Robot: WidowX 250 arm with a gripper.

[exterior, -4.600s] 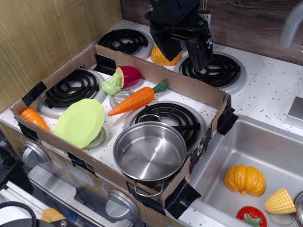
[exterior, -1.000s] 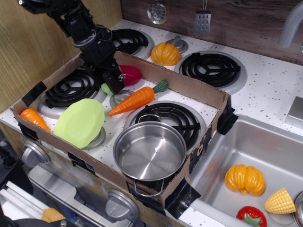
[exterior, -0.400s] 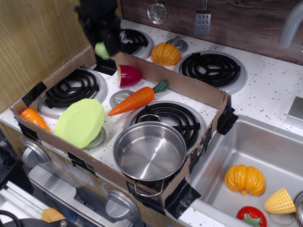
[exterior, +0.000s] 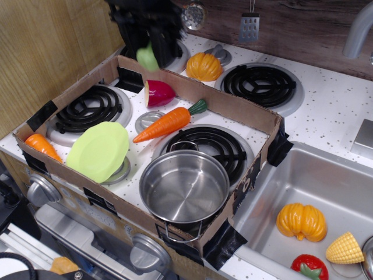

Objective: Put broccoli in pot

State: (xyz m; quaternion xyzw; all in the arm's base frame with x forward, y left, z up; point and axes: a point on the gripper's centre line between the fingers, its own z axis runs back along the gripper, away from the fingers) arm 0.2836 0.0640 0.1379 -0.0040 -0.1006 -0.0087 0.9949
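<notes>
The broccoli [exterior: 147, 58] hangs in the air at the upper left, held up above the back edge of the cardboard box [exterior: 230, 105]. It shows as a blurred light-green lump, longer top to bottom than side to side; which end is the stalk cannot be told from the blur. The gripper [exterior: 149, 53] comes down from the top edge, dark and smeared, and its fingers are closed around the broccoli, one on each side, with the green showing between and just below them.

Going left to right across the toy stove top: a small carrot [exterior: 41, 146] lies in the box's near left corner, beside a coil burner [exterior: 88, 108]. A flat lime-green plate [exterior: 98, 150] leans tilted near the front wall. Beneath the held broccoli, on the stove surface, sits a dark red vegetable half [exterior: 158, 93], and next to it a larger carrot [exterior: 169, 121] lies slantwise, green top pointing up and right. The pot [exterior: 184, 186] stands upright in the near right part of the box, partly over the front burner, well apart from the broccoli and lower in view.

Behind the box an orange pumpkin [exterior: 204, 66] rests between the two rear burners. The white speckled counter [exterior: 332, 116] runs right to a sink [exterior: 326, 186] holding a second pumpkin [exterior: 301, 221], a corn cob [exterior: 345, 248] and a red vegetable [exterior: 310, 267]. A wooden panel [exterior: 41, 52] stands at left, and a dark wood wall with a hanging spatula [exterior: 249, 25] at the back.
</notes>
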